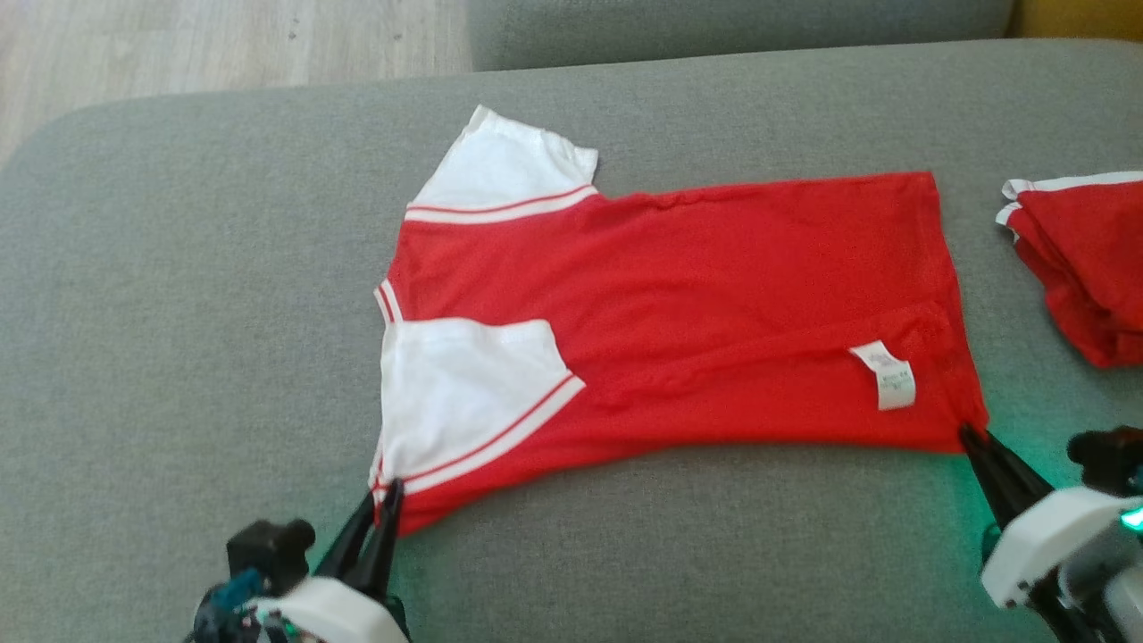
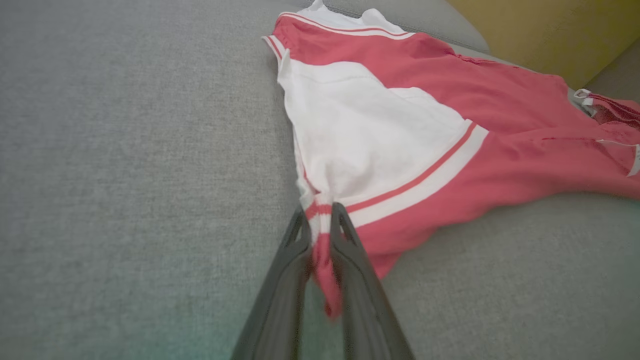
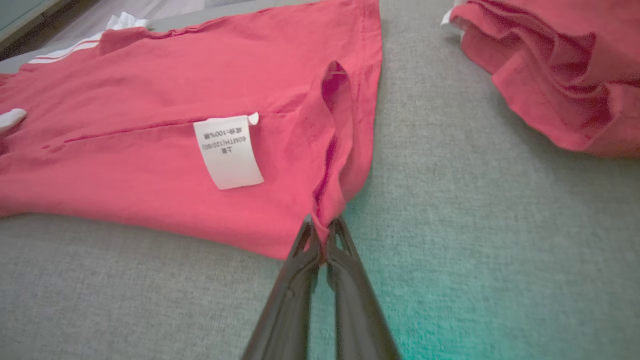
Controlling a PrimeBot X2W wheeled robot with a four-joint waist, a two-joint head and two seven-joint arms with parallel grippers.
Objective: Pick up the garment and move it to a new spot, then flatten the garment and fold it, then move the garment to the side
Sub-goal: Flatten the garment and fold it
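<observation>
The garment [image 1: 679, 295] is a red T-shirt with white, red-striped sleeves, lying spread sideways on the grey cushion, a white label near its hem. My left gripper [image 1: 386, 493] is shut on the garment's near shoulder corner; the left wrist view shows red cloth [image 2: 320, 255] bunched between the fingers of my left gripper [image 2: 319, 212]. My right gripper [image 1: 968, 436] is shut on the near hem corner. Seen from the right wrist, my right gripper [image 3: 322, 226] pinches the red hem [image 3: 330, 210] beside the label [image 3: 227, 151].
A second red garment [image 1: 1085, 259], folded, lies at the right edge of the grey cushion [image 1: 179, 313]. Wooden floor [image 1: 223, 45] shows at the far left and a backrest cushion [image 1: 732, 27] runs along the far side.
</observation>
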